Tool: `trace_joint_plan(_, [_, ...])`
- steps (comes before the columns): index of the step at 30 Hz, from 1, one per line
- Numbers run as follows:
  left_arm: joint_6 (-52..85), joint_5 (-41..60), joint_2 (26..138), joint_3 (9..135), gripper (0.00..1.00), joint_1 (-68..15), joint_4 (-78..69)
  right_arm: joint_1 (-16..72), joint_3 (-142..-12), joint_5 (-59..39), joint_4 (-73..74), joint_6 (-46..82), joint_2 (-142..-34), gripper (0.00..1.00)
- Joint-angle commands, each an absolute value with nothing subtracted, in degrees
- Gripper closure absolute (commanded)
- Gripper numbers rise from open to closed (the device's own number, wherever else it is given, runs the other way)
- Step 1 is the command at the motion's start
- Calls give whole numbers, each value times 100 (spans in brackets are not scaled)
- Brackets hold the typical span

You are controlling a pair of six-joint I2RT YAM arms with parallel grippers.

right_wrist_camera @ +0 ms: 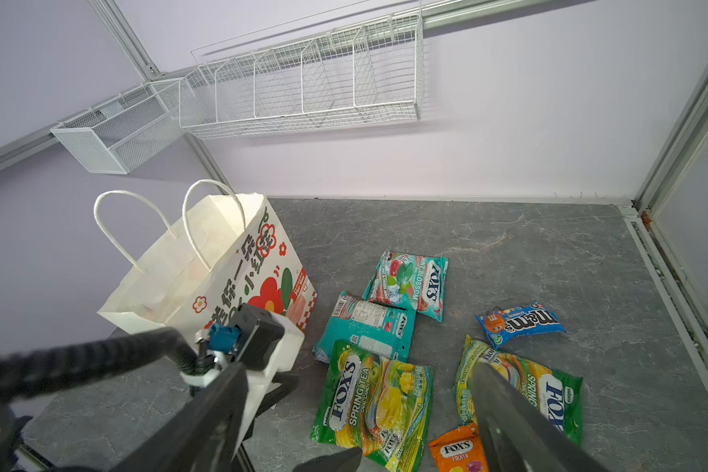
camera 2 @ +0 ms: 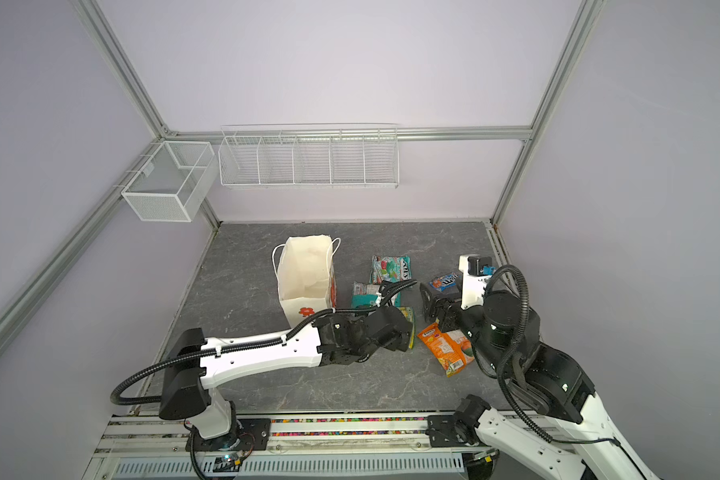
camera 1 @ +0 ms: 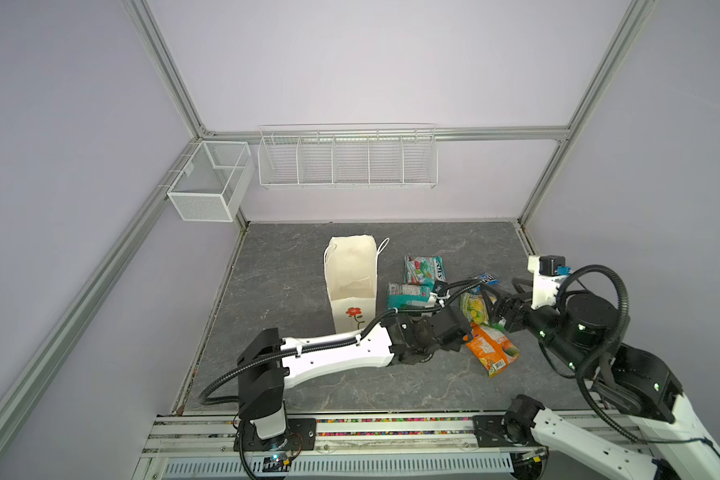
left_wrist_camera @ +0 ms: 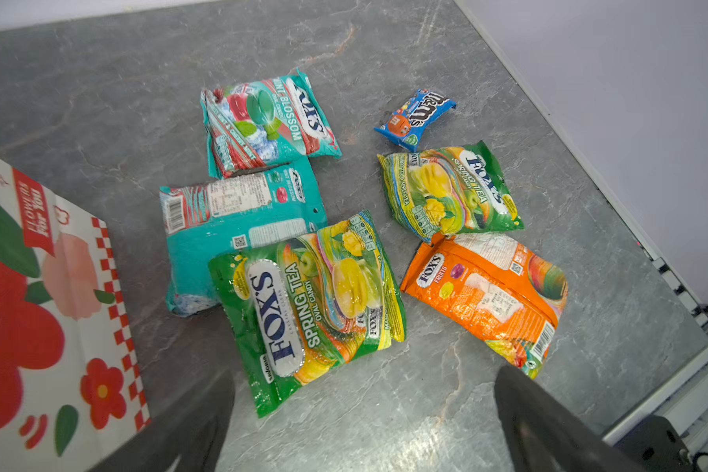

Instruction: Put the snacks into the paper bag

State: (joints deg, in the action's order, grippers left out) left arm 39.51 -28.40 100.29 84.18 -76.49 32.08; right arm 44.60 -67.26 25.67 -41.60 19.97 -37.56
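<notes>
Several snacks lie flat on the grey table right of the upright paper bag (camera 1: pixel 352 282) (right_wrist_camera: pixel 205 265). They are two teal packets (left_wrist_camera: pixel 268 122) (left_wrist_camera: pixel 242 229), two green-yellow FOX'S packets (left_wrist_camera: pixel 307 310) (left_wrist_camera: pixel 450 192), an orange packet (left_wrist_camera: pixel 487 294) and a small blue M&M's packet (left_wrist_camera: pixel 415 118). My left gripper (left_wrist_camera: pixel 366 376) hovers open over bare table just in front of the nearer green packet, holding nothing. My right gripper (right_wrist_camera: pixel 358 367) is open and empty above the green and orange packets (camera 1: pixel 493 349). In both top views the two wrists nearly meet over the pile.
A white wire rack (camera 1: pixel 346 160) hangs on the back wall and a mesh basket (camera 1: pixel 211 180) on the left wall, above the table. Aluminium frame rails run along the table's right edge (right_wrist_camera: pixel 671 286). The left wrist camera housing (right_wrist_camera: pixel 242 339) sits close beside my right gripper.
</notes>
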Motion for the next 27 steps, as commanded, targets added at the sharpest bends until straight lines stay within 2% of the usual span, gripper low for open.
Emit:
trace_joint_plan(1, [4489,-2602,10215,8568,0,-7566,3272,4421,-6640,2745,-4218,2045,-3674,11])
trace_joint_plan(12, [4962,-2463,10502,8251,3,-7284,2996,4395,-6329,2901,-4245,2119,-3526,11])
trace_joint_plan(17, [5084,-2294,10616,8085,9,-7140,2813,4386,-6233,2948,-4264,2153,-3517,12])
trace_joint_plan(27, [5393,-2148,10916,7932,15,-6955,2700,4348,-6078,2975,-4324,2217,-3403,12])
